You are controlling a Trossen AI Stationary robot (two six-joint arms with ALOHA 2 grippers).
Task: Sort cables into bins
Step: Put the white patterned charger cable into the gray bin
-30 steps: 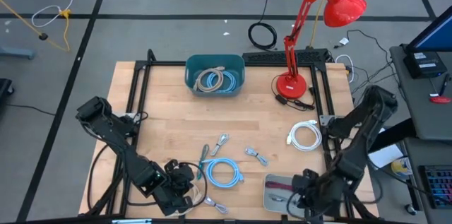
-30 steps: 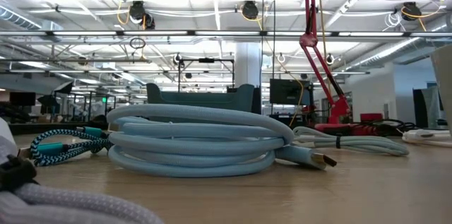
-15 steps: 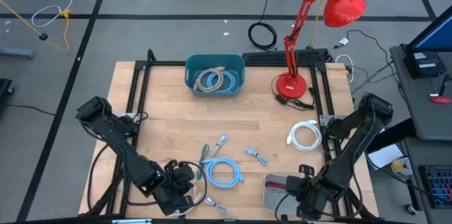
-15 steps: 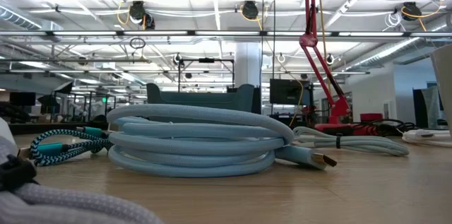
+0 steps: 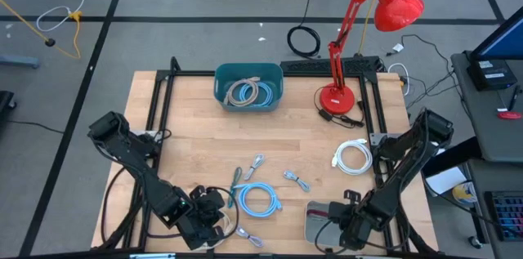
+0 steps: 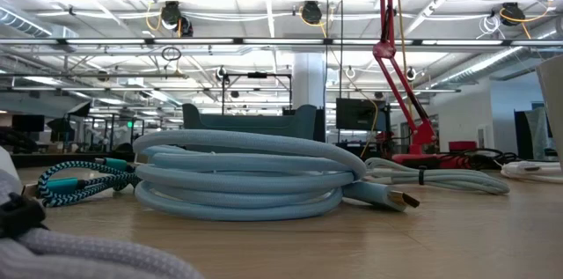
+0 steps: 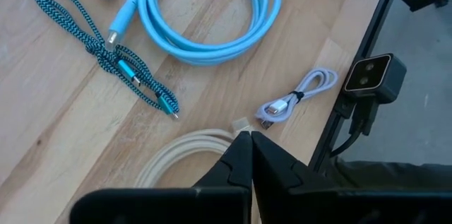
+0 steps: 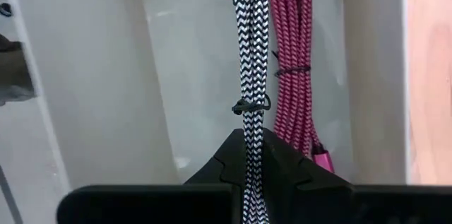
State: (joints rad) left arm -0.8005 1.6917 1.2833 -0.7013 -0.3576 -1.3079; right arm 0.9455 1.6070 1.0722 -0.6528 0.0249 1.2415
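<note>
- Four views were logged; high view first. Left gripper (image 5: 214,220) sat at the table's 7 o'clock edge over a beige cable (image 5: 230,228); right gripper (image 5: 341,225) hung over the pale grey tray (image 5: 312,210) at 5 o'clock. Teal tub (image 5: 249,87) at 12 o'clock already held coils. A light blue coil (image 5: 257,199) lay near 6 o'clock, a white coil (image 5: 353,158) toward 3 o'clock, both unsorted.
- Low view: the same light blue coil (image 6: 242,176) filled the foreground, a teal braided piece (image 6: 75,182) at its 9 o'clock.
- Left wrist view: jaws were clenched tip to tip; the beige cable's (image 7: 187,155) plug lay just at the tips, whether pinched I could not tell.
- Right wrist view: jaws gripped a black-and-white braided cable (image 8: 251,54), dangling into the tray beside a maroon cable (image 8: 291,61), probably for release there.
</note>
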